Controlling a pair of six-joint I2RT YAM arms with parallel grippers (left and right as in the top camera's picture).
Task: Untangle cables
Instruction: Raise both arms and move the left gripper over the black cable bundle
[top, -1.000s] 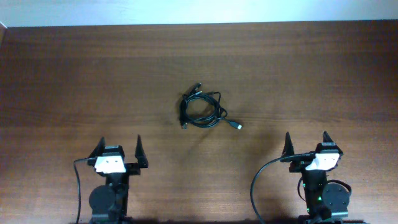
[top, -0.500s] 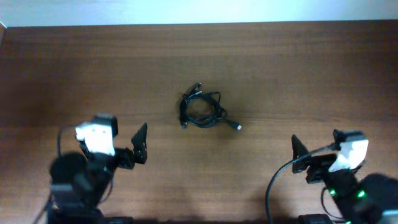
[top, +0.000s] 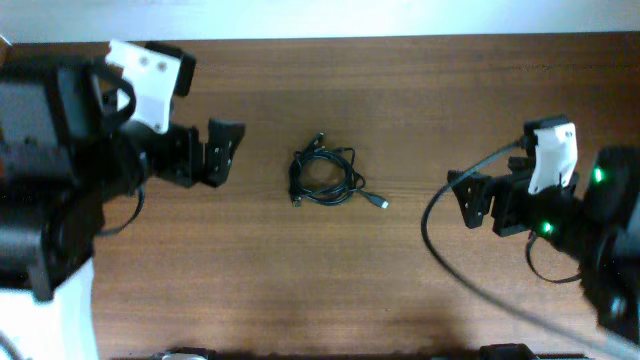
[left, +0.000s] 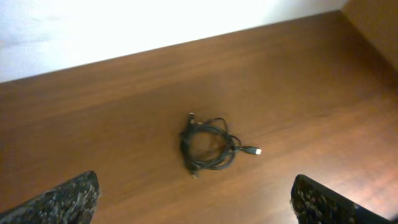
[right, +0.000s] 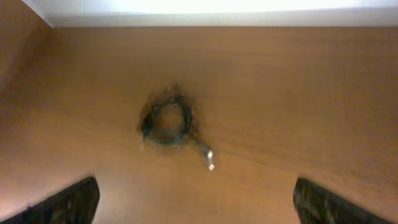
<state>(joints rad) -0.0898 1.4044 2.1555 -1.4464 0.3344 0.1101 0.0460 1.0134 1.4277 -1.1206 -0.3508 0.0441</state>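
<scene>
The cables (top: 296, 178) are thin black cords coiled in one small bundle at the middle of the table, with one plug (top: 383, 203) sticking out at the right. My left gripper (top: 222, 153) is open and empty, left of the bundle and well apart from it. My right gripper (top: 466, 200) is open and empty, right of it. In the left wrist view the cables (left: 185, 146) lie ahead of the open left gripper (left: 195, 186). In the right wrist view the cables (right: 147, 126) lie ahead of the open right gripper (right: 195, 186).
The brown wooden table (top: 330, 290) bears only the bundle. A white wall runs along its far edge (top: 400, 38). A thick black arm cable (top: 432, 235) loops beside the right arm.
Both arms have risen from their rest at the front edge and swung forward. The left gripper now points at the bundle from the left, the right from the right. The cables have not moved.
</scene>
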